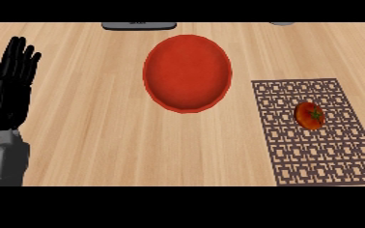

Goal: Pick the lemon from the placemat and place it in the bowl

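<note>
At far left, the left hand (pixel 16 82) rests open, fingers straight & pointing up, holding nothing. Right of those fingertips, across bare counter (pixel 92 125), sits the red bowl (pixel 188 72), empty. Further right, well apart from the fingers, lies the patterned placemat (pixel 292 145) w/ an item other than the task's on its upper-right part: a round red fruit (pixel 310 115) w/ green stem, more tomato than lemon by looks. The right hand isn't in view, so its fingers can't be judged.

Step in hand is the reach & grasp, not yet begun. It's prob. best done w/ the right hand, as the placemat is on that side. Come from above, fingers wide, and close round the lemon's middle, since it'd likely roll. Nothing stands btw placemat & bowl. Beyond the fingertips, at the far edge, a flat grey item (pixel 138 25) & a small grey thing (pixel 282 23) sit well out of the way.
</note>
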Robot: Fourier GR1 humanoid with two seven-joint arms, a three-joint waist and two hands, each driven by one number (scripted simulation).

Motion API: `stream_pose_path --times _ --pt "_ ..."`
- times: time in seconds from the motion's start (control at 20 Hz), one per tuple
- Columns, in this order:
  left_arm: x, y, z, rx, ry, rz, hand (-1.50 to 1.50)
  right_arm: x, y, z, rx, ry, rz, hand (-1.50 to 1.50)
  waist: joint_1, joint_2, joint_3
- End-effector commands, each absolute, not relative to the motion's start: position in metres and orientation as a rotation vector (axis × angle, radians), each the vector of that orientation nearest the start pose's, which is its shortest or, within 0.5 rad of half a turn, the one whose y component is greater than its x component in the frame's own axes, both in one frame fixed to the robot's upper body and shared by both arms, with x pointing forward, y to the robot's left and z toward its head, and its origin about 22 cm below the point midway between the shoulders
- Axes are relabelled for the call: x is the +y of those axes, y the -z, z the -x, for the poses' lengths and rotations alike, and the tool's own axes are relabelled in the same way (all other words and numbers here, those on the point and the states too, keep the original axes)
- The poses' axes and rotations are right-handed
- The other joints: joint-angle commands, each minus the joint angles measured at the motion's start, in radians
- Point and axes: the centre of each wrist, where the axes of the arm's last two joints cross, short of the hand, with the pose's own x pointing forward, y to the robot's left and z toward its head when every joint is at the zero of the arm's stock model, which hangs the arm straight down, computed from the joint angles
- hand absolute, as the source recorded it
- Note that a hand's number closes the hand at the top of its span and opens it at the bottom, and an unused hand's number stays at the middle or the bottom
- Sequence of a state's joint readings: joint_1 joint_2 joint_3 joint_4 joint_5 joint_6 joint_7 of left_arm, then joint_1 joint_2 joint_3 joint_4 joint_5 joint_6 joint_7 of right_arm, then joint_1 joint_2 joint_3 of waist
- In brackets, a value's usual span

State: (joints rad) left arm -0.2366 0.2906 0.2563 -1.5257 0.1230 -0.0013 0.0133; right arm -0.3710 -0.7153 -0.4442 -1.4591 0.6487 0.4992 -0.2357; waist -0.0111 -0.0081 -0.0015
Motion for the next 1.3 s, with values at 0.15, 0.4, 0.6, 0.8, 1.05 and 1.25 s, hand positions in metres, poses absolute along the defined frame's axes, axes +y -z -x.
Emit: stream_pose_path --times 0.15,0.4,0.6,0.8,1.05,1.25 --pt "0.341 -0.091 -0.298 -1.783 -0.042 -0.246 0.0 -0.366 -0.253 -0.287 -1.719 -0.895 0.713 1.5 -0.002 0.002 -0.001" --pt "0.331 -0.082 -0.285 -1.789 -0.021 -0.252 0.0 -0.321 -0.276 -0.305 -1.7 -0.889 0.633 1.5 0.017 0.005 0.0" --pt "0.324 -0.081 -0.305 -1.776 -0.023 -0.245 0.0 -0.266 -0.304 -0.308 -1.666 -0.937 0.613 1.5 0.009 0.005 0.0" --pt "0.334 -0.087 -0.302 -1.786 -0.034 -0.242 0.0 -0.23 -0.307 -0.337 -1.61 -0.992 0.613 1.5 0.023 0.01 0.0" --pt "0.316 -0.072 -0.298 -1.755 -0.029 -0.212 0.0 -0.17 -0.276 -0.346 -1.586 -1.017 0.536 1.5 0.022 0.009 0.001" --pt "0.316 -0.086 -0.299 -1.789 -0.034 -0.218 0.0 -0.135 -0.251 -0.364 -1.518 -1.061 0.517 1.5 0.025 0.01 0.001"
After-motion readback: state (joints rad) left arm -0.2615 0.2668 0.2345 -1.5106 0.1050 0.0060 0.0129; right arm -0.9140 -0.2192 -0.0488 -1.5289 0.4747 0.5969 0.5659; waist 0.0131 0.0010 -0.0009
